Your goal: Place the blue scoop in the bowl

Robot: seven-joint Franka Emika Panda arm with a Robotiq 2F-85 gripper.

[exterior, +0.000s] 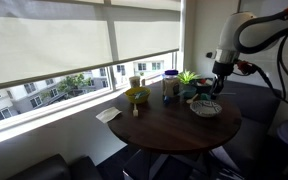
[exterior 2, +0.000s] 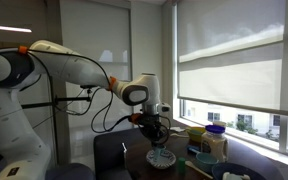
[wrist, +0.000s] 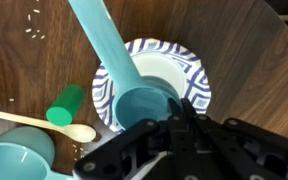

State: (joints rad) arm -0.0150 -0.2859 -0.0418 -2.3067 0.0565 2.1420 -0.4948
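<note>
The long-handled light-blue plastic scoop (wrist: 136, 98) has its round cup right at the tips of the pincer (wrist: 176, 125), over the near edge of the wide, shallow, pale grey-white round bowl with a blue-striped rim (wrist: 179, 68). Its handle runs straight away from the pincer, across the bowl's rim and out of the wrist view. The black fingers crowd against the cup's side. They are clamped on it. Whether the scoop rests in the bowl or hangs above it is not clear.

In an exterior view the pincer (exterior: 220, 84) hangs just above the bowl (exterior: 205, 108). Off to one side of the pincer lie a small green cylinder (wrist: 67, 103), a pale wooden spoon (wrist: 44, 125) and a teal cup (wrist: 19, 160) — all on the dark round wooden counter (wrist: 24, 60).
</note>
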